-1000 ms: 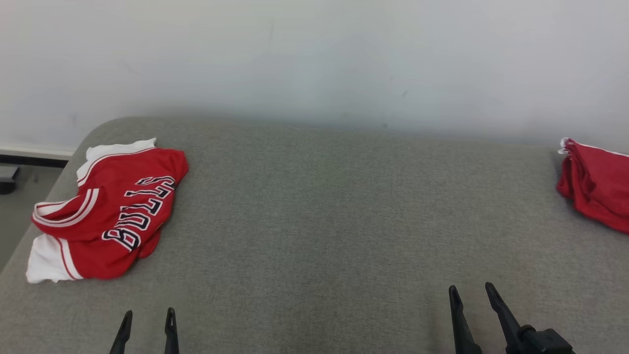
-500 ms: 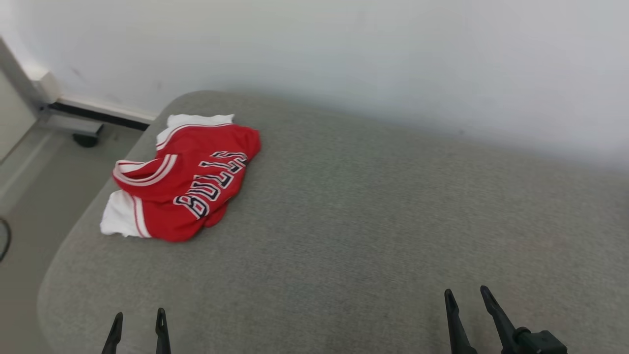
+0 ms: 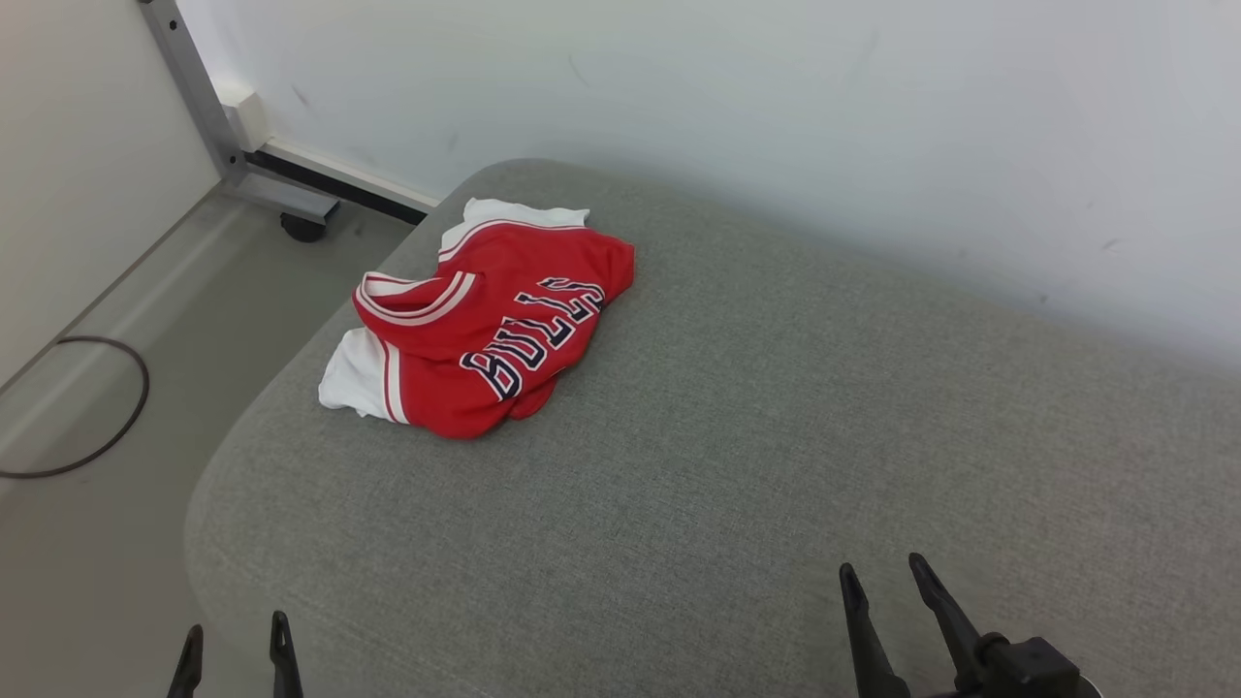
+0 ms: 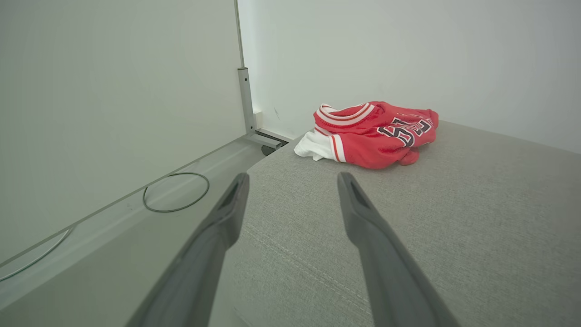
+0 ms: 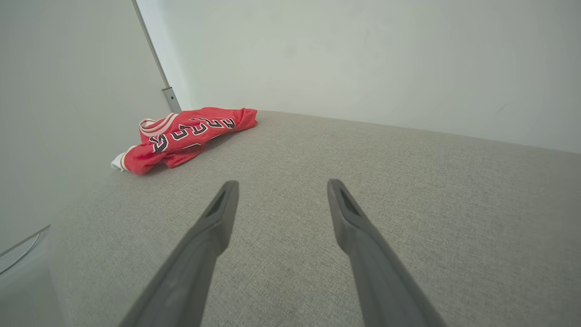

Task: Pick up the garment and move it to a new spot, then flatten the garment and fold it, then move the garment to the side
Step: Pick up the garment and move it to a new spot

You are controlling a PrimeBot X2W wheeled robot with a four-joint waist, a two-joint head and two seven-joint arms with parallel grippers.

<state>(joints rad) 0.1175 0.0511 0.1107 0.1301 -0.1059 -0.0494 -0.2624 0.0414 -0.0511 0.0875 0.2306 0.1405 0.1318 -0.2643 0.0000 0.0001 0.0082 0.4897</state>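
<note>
Lying crumpled at the far left corner of the grey cushion [image 3: 737, 456], the red and white garment [image 3: 485, 330] shows "BULLS" lettering, with nothing touching it. Left gripper [image 3: 237, 625] hovers at the cushion's near left edge, jaws spread, empty. Right gripper [image 3: 882, 565] hovers over the cushion's near right part, jaws spread, empty.

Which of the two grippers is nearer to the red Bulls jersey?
The left gripper: the red Bulls jersey lies toward its end of the grey cushion; the right gripper is farther across.
</note>
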